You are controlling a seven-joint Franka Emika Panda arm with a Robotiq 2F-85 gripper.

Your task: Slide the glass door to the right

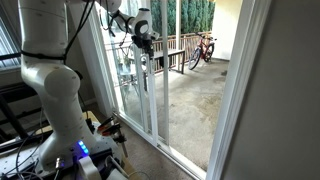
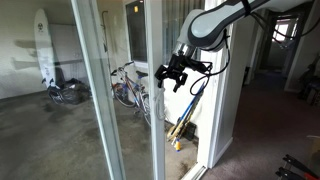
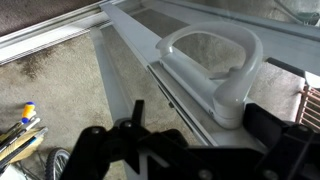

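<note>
The glass door is a tall clear pane in a slim white frame; it shows in both exterior views. In the wrist view its white frame carries a white D-shaped handle. My gripper is at handle height against the frame's upright. In the wrist view the gripper is open. Its dark fingers stand on either side of the handle's lower post, which is nearer the right finger. I cannot tell whether a finger touches the post.
A broad white wall jamb stands beside the opening. Bicycles and a surfboard are outside on the patio. Long-handled tools lean by the wall. The robot base and cables sit on a table inside.
</note>
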